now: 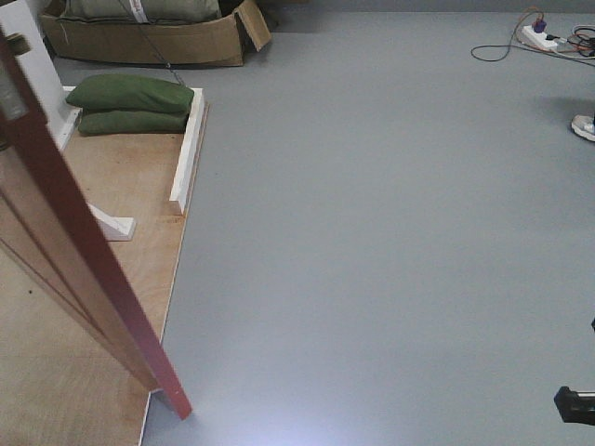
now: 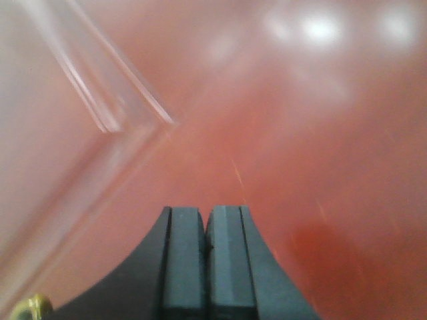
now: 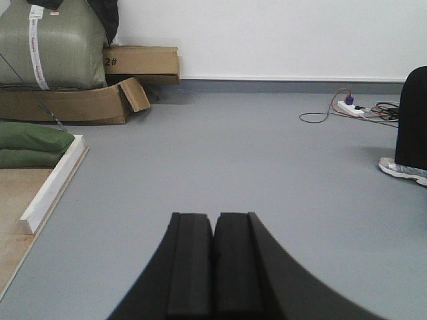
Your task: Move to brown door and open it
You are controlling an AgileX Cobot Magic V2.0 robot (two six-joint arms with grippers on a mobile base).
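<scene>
Pointing at the glossy brown door close ahead, my left gripper has its fingers pressed together, empty. My right gripper is likewise closed on nothing, over the grey floor. In the front view the door stands edge-on at far left, above the plywood.

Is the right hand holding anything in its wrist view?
No, the right hand is shut, its two fingers pressed together with nothing between them, above the grey floor.
</scene>
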